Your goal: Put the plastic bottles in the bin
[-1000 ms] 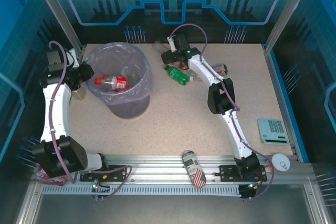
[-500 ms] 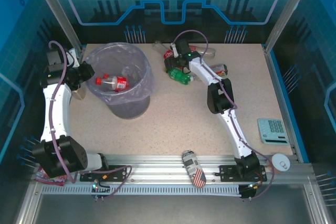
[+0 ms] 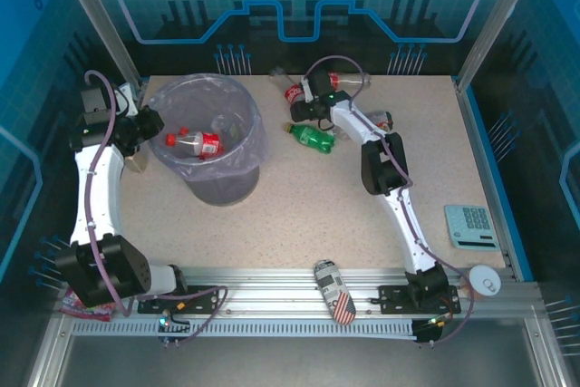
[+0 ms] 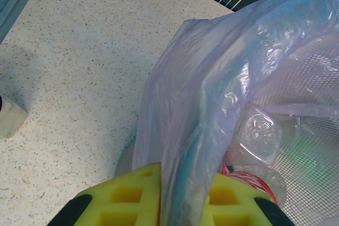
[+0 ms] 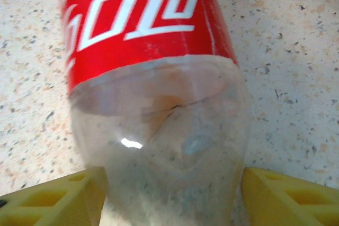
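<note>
We found the bin at the table's left rear, a red-label bottle inside and a green bottle lying to its right. The left gripper pinched the bag. The right gripper straddled another bottle lying on the table. We could not tell whether it was clamped.

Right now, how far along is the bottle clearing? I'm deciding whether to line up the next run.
Done: a red-label bottle lies in the bin. In hand: the left gripper pinches the bag; the right gripper straddles another bottle on the table, grip unconfirmed. Left, at least: the green bottle, a far-edge bottle, and an arm-side bottle.
</note>
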